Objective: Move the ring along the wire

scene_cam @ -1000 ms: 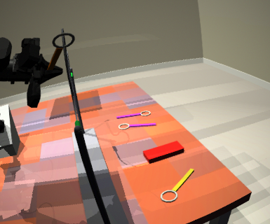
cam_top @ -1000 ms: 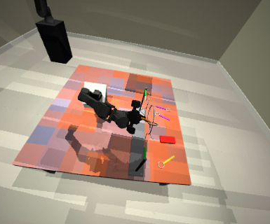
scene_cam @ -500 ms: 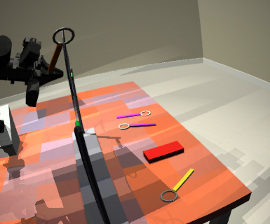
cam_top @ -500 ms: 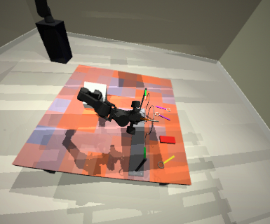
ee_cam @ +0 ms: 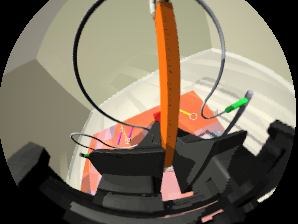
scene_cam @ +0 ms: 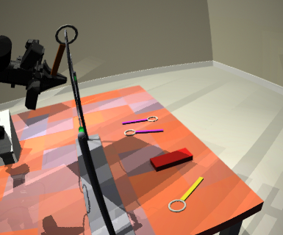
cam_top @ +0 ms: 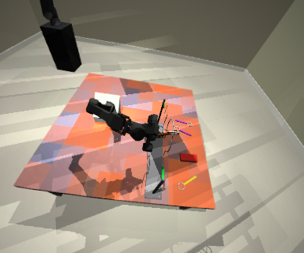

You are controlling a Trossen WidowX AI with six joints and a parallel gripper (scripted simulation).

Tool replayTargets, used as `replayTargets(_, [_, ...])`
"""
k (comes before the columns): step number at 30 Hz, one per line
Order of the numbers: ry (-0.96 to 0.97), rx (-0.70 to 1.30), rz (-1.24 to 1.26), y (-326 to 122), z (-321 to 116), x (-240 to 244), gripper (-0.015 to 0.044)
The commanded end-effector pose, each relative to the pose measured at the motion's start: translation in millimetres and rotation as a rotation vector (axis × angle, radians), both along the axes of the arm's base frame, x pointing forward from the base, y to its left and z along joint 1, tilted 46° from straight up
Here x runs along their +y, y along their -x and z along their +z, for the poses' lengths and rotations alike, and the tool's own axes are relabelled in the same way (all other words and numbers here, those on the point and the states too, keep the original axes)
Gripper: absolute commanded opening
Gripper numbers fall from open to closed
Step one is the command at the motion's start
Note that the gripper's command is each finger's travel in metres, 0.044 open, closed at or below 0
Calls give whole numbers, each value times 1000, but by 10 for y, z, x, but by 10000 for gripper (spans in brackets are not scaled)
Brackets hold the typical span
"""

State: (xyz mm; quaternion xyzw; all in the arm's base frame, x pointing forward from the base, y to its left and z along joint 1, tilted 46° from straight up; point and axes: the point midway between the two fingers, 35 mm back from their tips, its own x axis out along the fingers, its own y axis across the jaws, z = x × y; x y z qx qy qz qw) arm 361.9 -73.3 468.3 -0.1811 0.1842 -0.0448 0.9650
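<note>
My gripper (cam_top: 156,134) (scene_cam: 54,75) (ee_cam: 158,124) is shut on the lower end of the orange handle (cam_top: 163,134) (scene_cam: 58,59) (ee_cam: 169,75). The handle leans up to the dark ring (scene_cam: 77,34), which is around the wire near the top of its high arch; only a bit of the ring shows at the top of the wrist view. The thin grey wire (ee_cam: 75,55) loops beyond the handle. I cannot tell whether it touches the ring. One green part (cam_top: 163,173) (scene_cam: 81,130) (ee_cam: 236,105) is by the near post (cam_top: 158,186) (scene_cam: 95,180), the other (cam_top: 163,105) (scene_cam: 75,78) by the far post (cam_top: 160,114).
The posts stand on a grey base (cam_top: 153,191) (scene_cam: 95,145). Beyond the wire lie a red block (cam_top: 188,157) (scene_cam: 171,159), a yellow stick (cam_top: 190,180) (scene_cam: 192,188) with a ring, and two purple sticks (cam_top: 185,132) (scene_cam: 150,131) with rings. The white arm base (cam_top: 107,96) is behind the gripper.
</note>
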Motion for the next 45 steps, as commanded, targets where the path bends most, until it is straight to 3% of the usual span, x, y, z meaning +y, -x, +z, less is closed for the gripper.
replayTargets(1, [61, -10, -2, 12, 29, -4, -150])
replayTargets(45, [618, -54, -41, 3, 140, -151, -150])
